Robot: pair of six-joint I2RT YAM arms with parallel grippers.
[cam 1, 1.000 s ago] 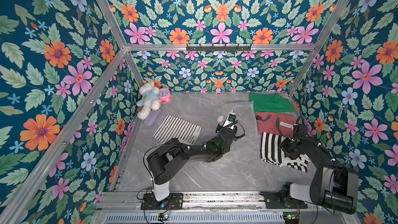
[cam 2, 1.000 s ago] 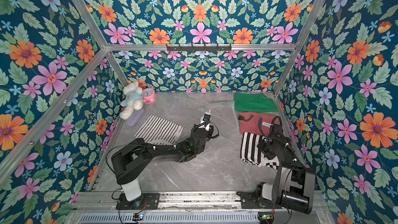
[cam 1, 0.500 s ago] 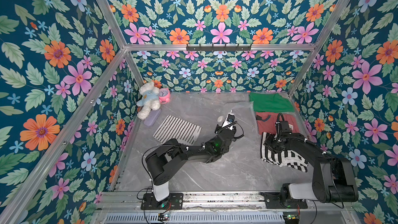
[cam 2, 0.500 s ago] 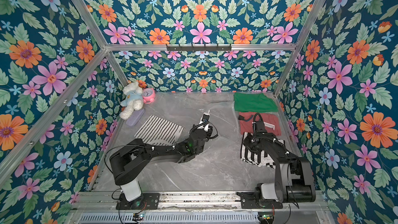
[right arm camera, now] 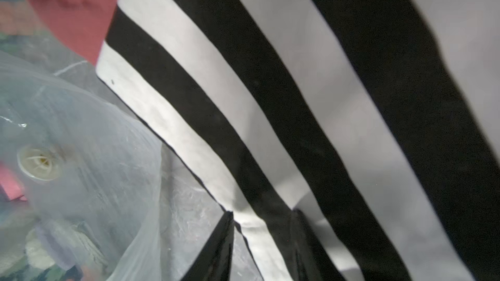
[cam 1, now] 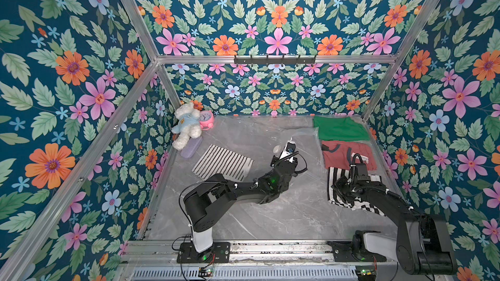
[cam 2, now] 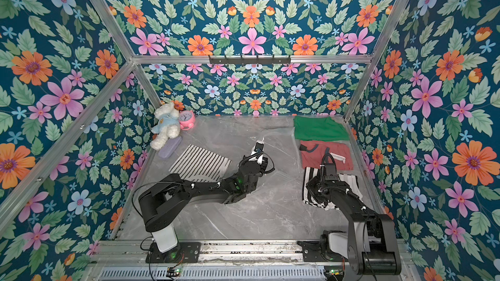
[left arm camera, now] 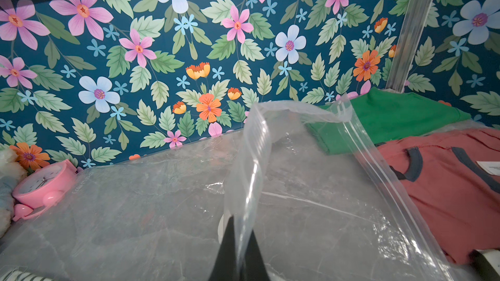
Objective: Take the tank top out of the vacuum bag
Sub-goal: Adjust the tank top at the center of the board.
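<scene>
Clear plastic: the left gripper (left arm camera: 240, 228) is clamped on the vacuum bag (left arm camera: 297, 185) by its zip edge, lifting the mouth off the table (cam 1: 270, 220). The right gripper (right arm camera: 263, 217) straddles the edge of the striped tank top (right arm camera: 270, 104) beside that mouth; whether it bites, I cannot tell. The extraction step seems underway, and next comes a firm pinch and a pull clear.

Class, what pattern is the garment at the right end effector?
The garment: black and white stripes; best in right wrist view.

Glossy, crinkly clear plastic on the vacuum bag (left arm camera: 297, 198); soft matt cloth on the striped garment (right arm camera: 243, 90); smooth, marble-look sheen on the table (cam 1: 270, 220).
</scene>
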